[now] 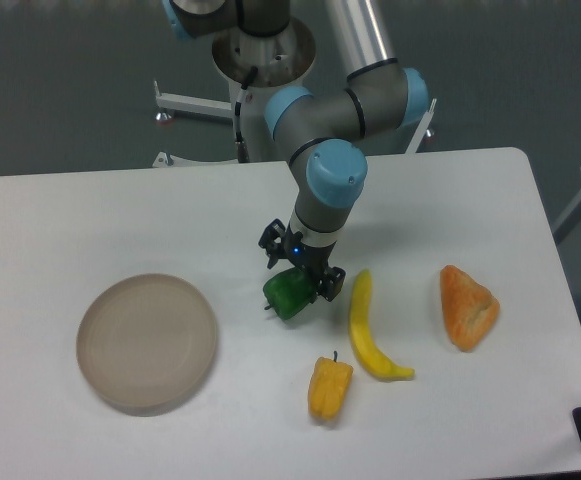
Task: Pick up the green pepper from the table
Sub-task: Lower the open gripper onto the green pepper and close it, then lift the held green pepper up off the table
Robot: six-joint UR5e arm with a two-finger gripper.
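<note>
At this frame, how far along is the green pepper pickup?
Done: the gripper has reached the green pepper, its fingers down on either side. In hand: the grasp itself; the fingers are not clamped yet. Left: the lift, since the pepper seems to rest on the table, between the plate and the banana.

pepper [288, 295] under gripper [301, 274], plate [147, 342] to its left
</note>
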